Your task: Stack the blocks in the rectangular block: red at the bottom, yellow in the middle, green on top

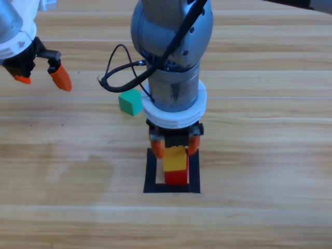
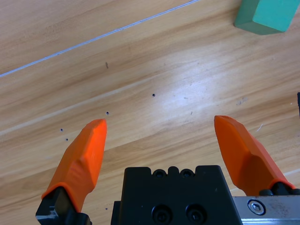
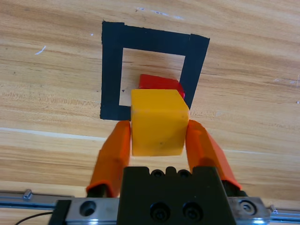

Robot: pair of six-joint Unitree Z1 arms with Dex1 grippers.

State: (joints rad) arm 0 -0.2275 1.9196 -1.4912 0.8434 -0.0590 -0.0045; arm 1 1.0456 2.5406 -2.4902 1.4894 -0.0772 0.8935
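Here the wooden surface (image 1: pixel 270 155) is carrying the black tape frame (image 1: pixel 150 171), its strips matte against the grain. The right claw (image 3: pixel 159 133) is clenching the yellow cube (image 3: pixel 157 122) directly over the red cube (image 3: pixel 159 83) inside the frame (only the right wrist view is showing both jaws pressing its sides). The left claw (image 2: pixel 161 140) is hanging released at the upper left, well apart, and the teal-green cube (image 1: pixel 130 101) is sitting just behind the frame.
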